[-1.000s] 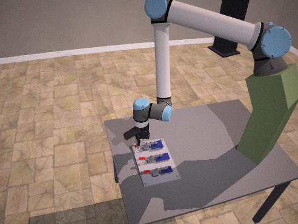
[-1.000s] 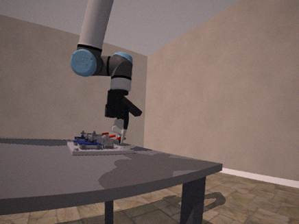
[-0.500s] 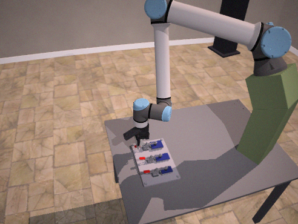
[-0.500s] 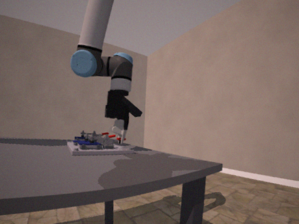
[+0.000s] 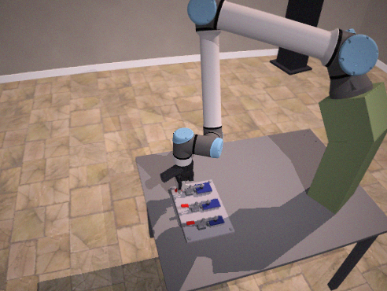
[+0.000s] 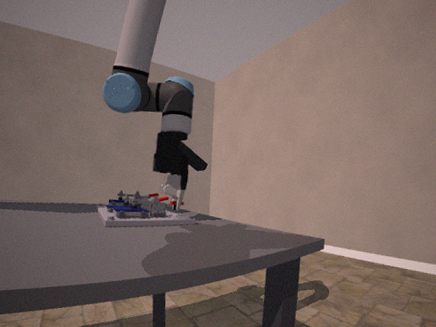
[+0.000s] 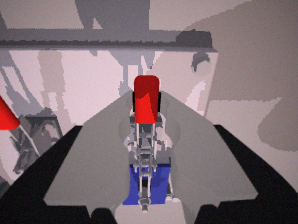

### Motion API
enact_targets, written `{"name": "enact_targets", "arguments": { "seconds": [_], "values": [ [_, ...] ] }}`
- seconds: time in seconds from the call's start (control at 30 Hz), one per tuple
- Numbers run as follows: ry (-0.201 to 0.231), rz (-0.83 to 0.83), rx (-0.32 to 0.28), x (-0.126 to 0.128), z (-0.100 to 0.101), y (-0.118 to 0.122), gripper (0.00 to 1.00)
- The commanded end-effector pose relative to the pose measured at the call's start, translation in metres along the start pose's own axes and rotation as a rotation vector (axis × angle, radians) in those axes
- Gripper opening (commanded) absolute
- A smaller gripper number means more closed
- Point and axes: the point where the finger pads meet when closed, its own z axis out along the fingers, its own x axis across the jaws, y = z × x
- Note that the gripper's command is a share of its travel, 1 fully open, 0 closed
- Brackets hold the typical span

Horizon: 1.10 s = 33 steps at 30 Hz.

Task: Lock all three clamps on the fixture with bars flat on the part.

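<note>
A light grey fixture plate (image 5: 197,235) (image 6: 116,220) (image 7: 75,75) lies on the dark table and carries three toggle clamps, each with a red handle and a blue part. My gripper (image 5: 178,190) (image 6: 177,202) (image 7: 145,92) stands upright over the far clamp and is shut on its red handle (image 7: 146,97), low near the plate's left edge. That clamp's linkage and blue part (image 5: 203,189) (image 7: 134,189) show below the handle in the wrist view. The middle handle (image 5: 183,204) and the near handle (image 5: 190,222) lie low and apart from the gripper. Another red handle (image 7: 6,117) shows at the wrist view's left edge.
The fixture sits near the table's left edge (image 5: 147,204). The arm's green base block (image 5: 350,145) stands at the table's right side. A black pillar (image 5: 299,35) stands on the floor behind.
</note>
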Motion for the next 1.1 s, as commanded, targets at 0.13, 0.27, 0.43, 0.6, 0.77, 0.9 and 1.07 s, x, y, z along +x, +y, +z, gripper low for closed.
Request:
{"name": "enact_targets", "arguments": {
  "seconds": [0.13, 0.27, 0.43, 0.6, 0.77, 0.9, 1.07],
  "values": [
    [0.000, 0.000, 0.000, -0.0001, -0.0006, -0.0003, 0.00],
    [0.000, 0.000, 0.000, -0.0001, -0.0006, -0.0003, 0.00],
    [0.000, 0.000, 0.000, -0.0001, -0.0006, -0.0003, 0.00],
    [0.000, 0.000, 0.000, -0.0001, -0.0006, -0.0002, 0.00],
    [0.000, 0.000, 0.000, -0.0001, -0.0006, -0.0002, 0.00],
    [0.000, 0.000, 0.001, 0.0000, -0.0007, -0.0005, 0.28],
    [0.000, 0.000, 0.001, 0.0000, -0.0007, -0.0005, 0.28]
  ]
}}
